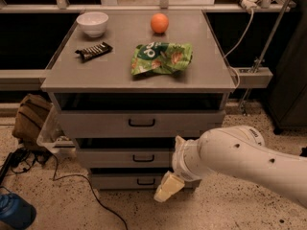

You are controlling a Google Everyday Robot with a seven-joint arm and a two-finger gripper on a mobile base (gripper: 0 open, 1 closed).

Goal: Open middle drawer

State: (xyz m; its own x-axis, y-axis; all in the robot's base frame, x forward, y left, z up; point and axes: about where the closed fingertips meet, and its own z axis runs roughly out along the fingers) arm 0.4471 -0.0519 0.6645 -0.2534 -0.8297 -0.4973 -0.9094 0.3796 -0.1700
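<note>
Three grey drawers sit under the tabletop (115, 73); the middle drawer (115, 158) looks shut. The white arm (240, 158) hides its right end. The gripper (169, 188) hangs by the bottom drawer (115, 181), and I cannot tell its grip.

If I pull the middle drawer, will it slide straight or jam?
Probably slides straight: the middle drawer is wide with a centred handle. Weight unclear; its contents are hidden. That small handle may slip from the claw, which sits lower, by the bottom drawer.
</note>
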